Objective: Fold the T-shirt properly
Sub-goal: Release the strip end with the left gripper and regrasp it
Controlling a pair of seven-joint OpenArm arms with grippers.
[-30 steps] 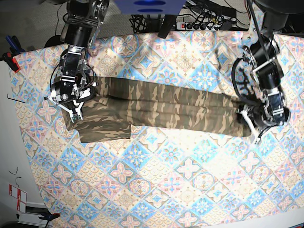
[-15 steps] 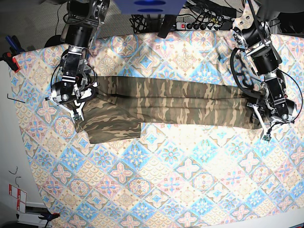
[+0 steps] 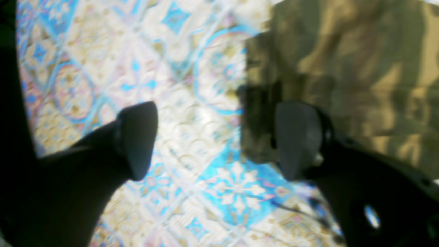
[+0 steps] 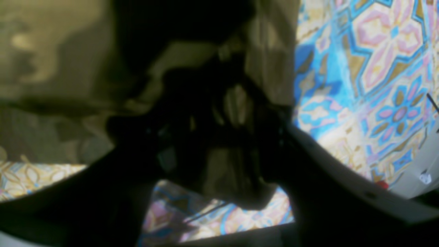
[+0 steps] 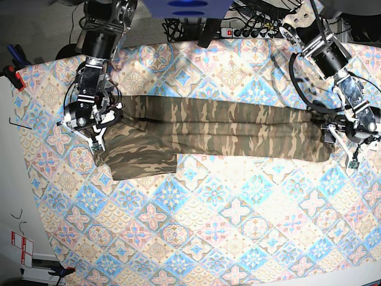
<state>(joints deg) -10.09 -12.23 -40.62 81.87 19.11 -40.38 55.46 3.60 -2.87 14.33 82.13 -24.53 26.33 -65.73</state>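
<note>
The camouflage T-shirt [image 5: 208, 128] lies as a long folded band across the tablecloth [image 5: 226, 208], with a wider part at its left end. My right gripper [image 5: 90, 132] is shut on bunched fabric at that left end; the right wrist view shows the cloth [image 4: 236, 109] pinched between the dark fingers. My left gripper [image 5: 344, 149] is open just beyond the shirt's right end. In the left wrist view the gripper [image 3: 217, 140] holds nothing. One finger [image 3: 298, 137] is by the shirt [image 3: 343, 68] edge, and the other finger [image 3: 137, 137] is over bare cloth.
A power strip [image 5: 256, 30] with cables lies along the left edge of the table. A blue object [image 5: 187, 6] sits at the top middle. Clamps [image 5: 12, 71] stand off the left edge. The patterned tablecloth spreads wide in front of the shirt.
My left gripper has moved out to the right, past the shirt's right end, which now lies flat and longer. My right gripper has stayed in place on the left end.
</note>
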